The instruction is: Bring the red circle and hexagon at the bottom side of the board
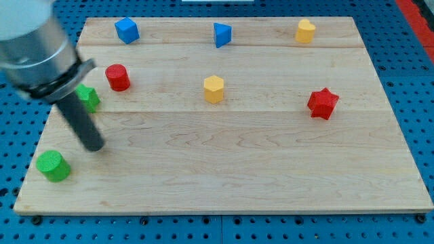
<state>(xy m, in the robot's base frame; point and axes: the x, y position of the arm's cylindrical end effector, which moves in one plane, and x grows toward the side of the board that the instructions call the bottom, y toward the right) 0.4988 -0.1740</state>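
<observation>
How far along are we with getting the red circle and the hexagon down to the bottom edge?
Done: nothing yet. The red circle sits in the upper left part of the board and the yellow hexagon is mid-board, both far from the bottom edge. In hand: my tip is below and left of the red circle, touching neither block. Left: pushing both blocks down to the bottom side.

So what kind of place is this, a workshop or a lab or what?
Probably a robotics lab bench: a wooden board sits on a blue perforated base, small coloured blocks such as the red circle and yellow hexagon lie on it, and my tip rests there.
</observation>
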